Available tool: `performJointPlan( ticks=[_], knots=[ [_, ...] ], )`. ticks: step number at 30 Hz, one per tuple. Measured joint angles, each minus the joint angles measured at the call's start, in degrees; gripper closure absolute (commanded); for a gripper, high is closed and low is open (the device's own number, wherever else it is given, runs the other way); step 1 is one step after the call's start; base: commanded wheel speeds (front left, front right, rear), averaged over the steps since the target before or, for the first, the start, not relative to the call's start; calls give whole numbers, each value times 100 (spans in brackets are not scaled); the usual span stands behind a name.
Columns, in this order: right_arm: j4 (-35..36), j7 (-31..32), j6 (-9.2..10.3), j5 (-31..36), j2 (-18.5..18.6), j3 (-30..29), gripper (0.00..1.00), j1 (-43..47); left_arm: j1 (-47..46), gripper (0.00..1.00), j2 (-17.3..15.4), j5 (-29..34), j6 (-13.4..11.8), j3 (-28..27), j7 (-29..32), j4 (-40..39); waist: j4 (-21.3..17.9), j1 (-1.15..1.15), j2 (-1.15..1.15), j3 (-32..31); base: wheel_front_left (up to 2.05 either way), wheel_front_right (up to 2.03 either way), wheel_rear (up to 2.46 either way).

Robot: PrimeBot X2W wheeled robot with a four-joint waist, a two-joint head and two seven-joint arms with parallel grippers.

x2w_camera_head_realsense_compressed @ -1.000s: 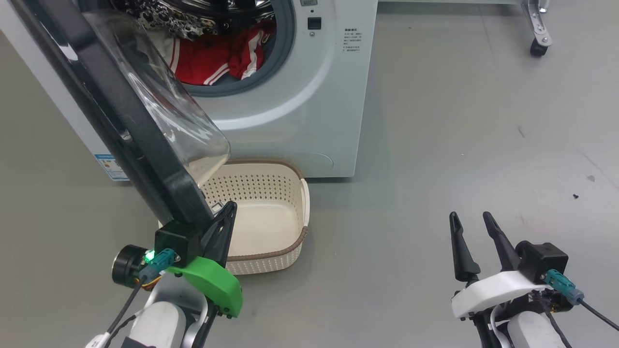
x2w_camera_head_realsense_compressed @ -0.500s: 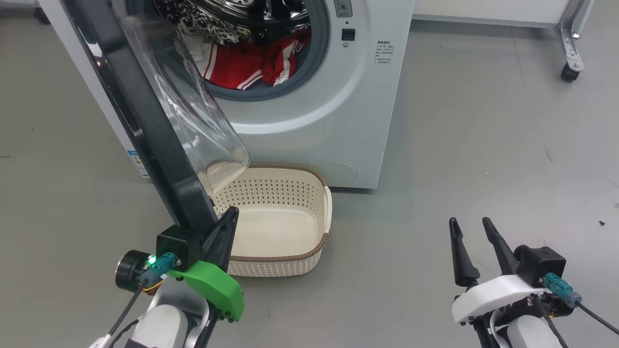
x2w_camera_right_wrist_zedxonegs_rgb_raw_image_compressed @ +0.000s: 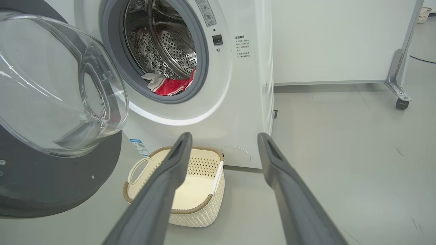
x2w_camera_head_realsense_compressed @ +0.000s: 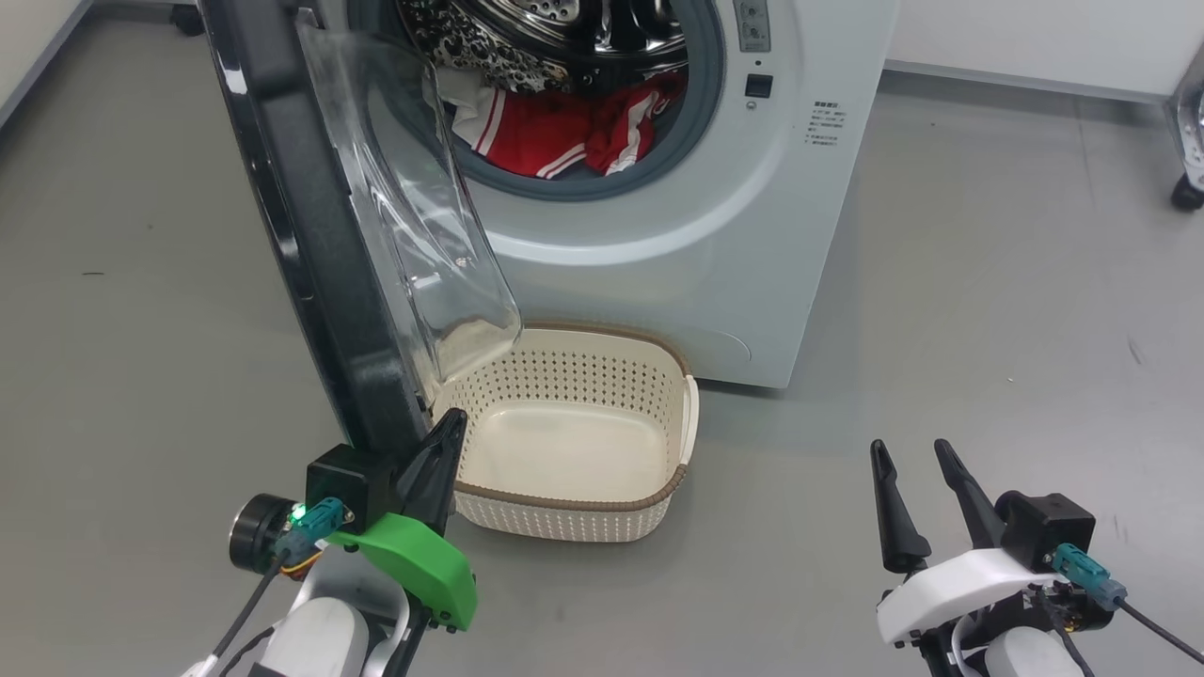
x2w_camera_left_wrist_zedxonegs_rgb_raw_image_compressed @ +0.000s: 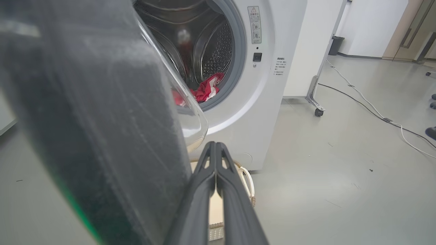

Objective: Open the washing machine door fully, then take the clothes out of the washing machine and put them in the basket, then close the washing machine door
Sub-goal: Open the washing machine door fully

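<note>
Left gripper [x2w_camera_head_realsense_compressed: 455, 418], clenched, sits by the lower edge of the open washing machine door [x2w_camera_head_realsense_compressed: 320, 263] near the basket [x2w_camera_head_realsense_compressed: 564, 519]; right gripper [x2w_camera_head_realsense_compressed: 910, 447] hangs released; clothes [x2w_camera_head_realsense_compressed: 564, 141] lie in the drum [x2w_camera_head_realsense_compressed: 583, 28].

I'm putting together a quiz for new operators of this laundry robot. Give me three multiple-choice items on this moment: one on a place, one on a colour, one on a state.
1. Where is the basket relative to the washer?
A. on top of it
B. on the floor in front of it
C. inside it

2. The striped clothes in the washer are mainly:
A. blue
B. red
C. green

3. The right hand is:
A. open and empty
B. shut on clothes
C. shut on the basket

Answers:
1 B, it sits on the floor at the washer's foot.
2 B, red cloth with white stripes shows in the opening.
3 A, its fingers stand apart with nothing between them.
</note>
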State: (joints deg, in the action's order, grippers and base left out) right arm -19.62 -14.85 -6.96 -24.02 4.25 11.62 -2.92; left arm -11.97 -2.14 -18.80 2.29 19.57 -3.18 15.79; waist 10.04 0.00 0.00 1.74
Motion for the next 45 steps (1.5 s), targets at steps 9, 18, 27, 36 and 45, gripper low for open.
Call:
performJointPlan(
  ticks=[9, 18, 27, 36, 45],
  knots=[
    [-22, 0, -1, 7, -16, 56, 0, 8, 12, 100, -1, -88, -73, -59, -49, 25, 312, 0, 0, -39, 0, 0, 0],
    [-31, 0, -2, 48, -19, 137, 0, 18, 16, 100, 0, -131, -141, -204, -101, 5, 509, 0, 0, 53, 0, 0, 0],
    [-31, 0, -2, 49, -19, 140, 0, 16, 20, 100, -41, -192, -213, -463, -189, 10, 640, 0, 0, 212, 0, 0, 0],
    [-31, 0, -2, 103, -9, 202, 0, -13, 20, 100, -183, -345, -430, -859, -277, -15, 716, 0, 0, 398, 0, 0, 0],
    [-31, 0, -2, 204, 131, 259, 0, -108, 6, 100, -353, -497, -531, -1341, -349, -78, 750, 0, 0, 698, 0, 0, 0]
  ],
)
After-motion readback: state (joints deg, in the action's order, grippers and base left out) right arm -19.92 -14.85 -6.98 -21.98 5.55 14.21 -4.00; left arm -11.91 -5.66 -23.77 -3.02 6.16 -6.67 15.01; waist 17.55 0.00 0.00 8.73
